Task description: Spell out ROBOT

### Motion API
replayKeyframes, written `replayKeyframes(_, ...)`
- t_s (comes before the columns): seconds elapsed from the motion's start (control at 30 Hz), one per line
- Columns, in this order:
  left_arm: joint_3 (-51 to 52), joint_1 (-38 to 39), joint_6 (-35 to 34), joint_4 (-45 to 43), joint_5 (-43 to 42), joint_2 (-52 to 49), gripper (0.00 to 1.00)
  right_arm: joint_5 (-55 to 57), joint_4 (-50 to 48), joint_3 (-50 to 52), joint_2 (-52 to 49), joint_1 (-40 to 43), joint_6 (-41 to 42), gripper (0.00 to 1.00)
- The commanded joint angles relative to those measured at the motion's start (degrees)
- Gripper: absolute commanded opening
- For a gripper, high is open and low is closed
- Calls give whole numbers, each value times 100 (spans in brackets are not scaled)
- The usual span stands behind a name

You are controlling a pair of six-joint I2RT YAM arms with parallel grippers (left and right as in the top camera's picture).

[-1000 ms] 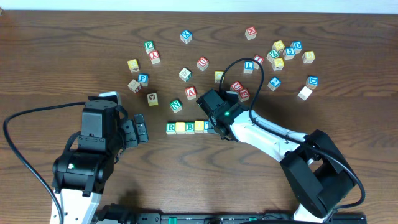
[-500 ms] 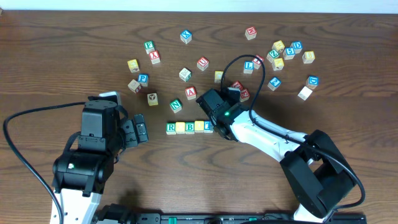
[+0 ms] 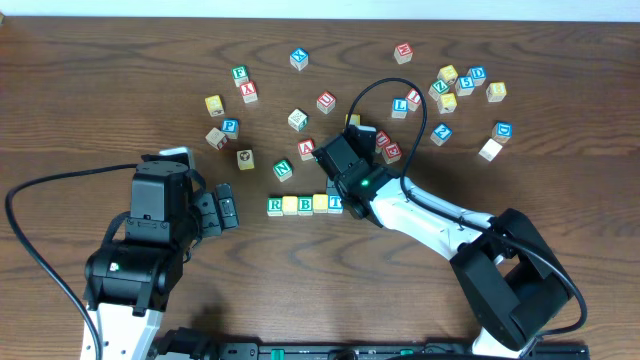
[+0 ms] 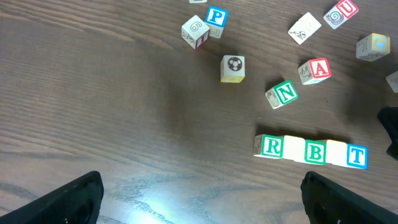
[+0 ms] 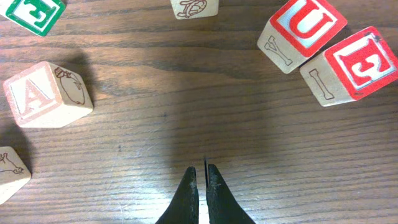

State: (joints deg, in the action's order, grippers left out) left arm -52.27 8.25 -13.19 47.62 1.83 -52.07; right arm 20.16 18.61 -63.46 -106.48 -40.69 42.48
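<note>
Near the middle of the desk (image 3: 100, 60), five blocks sit edge to edge in a row: R block (image 4: 272, 146), a pale block (image 4: 293, 149) whose letter I cannot read, B block (image 4: 316, 152), a second pale block (image 4: 336, 152), then T block (image 4: 356, 155). A tilted green N block (image 4: 283, 93) lies just beyond the row. Near the T end hangs the right tool (image 5: 200, 171), fingers pressed together on nothing, over bare wood between the A block (image 5: 46, 93) and the U block (image 5: 301, 28). Left of the row, the left tool (image 3: 225, 208) has its fingers spread wide apart.
</note>
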Motion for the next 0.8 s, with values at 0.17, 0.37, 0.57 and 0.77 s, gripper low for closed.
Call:
replayKeyframes(0.17, -127, -31, 70, 13, 28, -2, 100, -898, -284, 26, -4, 15, -42, 1)
replayKeyframes(0.37, -127, -31, 68, 13, 28, -2, 100, -1556, -726, 26, -4, 9, -142, 1)
replayKeyframes(0.57, -127, -31, 70, 13, 28, -2, 100, -1803, -706, 26, -4, -2, -142, 1)
replayKeyframes(0.77, -127, -31, 68, 13, 28, -2, 100, -1816, -686, 26, -4, -190, -140, 1)
